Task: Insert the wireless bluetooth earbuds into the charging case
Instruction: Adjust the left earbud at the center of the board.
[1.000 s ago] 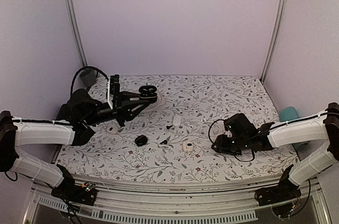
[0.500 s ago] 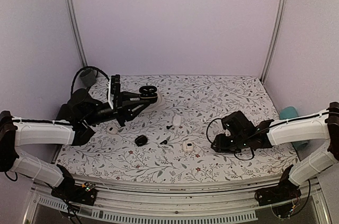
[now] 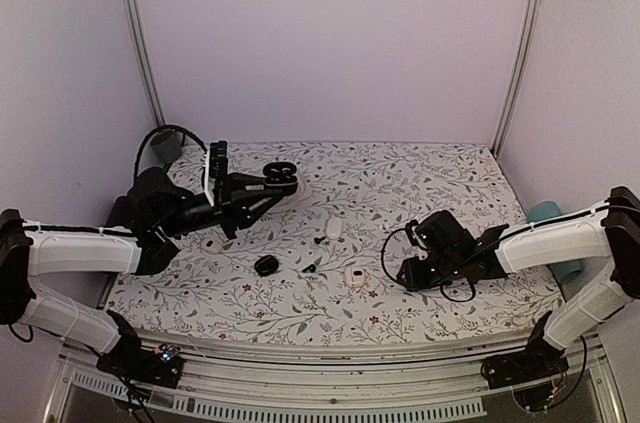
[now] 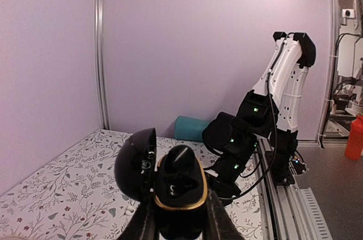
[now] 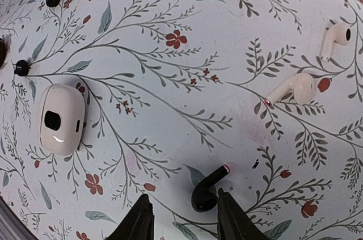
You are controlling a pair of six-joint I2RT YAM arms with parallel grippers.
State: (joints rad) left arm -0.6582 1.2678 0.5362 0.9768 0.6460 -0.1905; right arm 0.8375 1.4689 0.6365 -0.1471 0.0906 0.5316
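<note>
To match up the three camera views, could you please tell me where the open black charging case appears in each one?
Top external: charging case left of centre, towards the back, gripped in the left hand.
Left wrist: charging case at bottom centre, lid open to the left.
Right wrist: not in it.
Shared landmark: the floral table cover, seen in all three views.

black earbud [image 5: 205, 190], white case [image 5: 58, 120], floral table [image 5: 170, 81], seemingly gold-rimmed black charging case [image 4: 178, 186]
</note>
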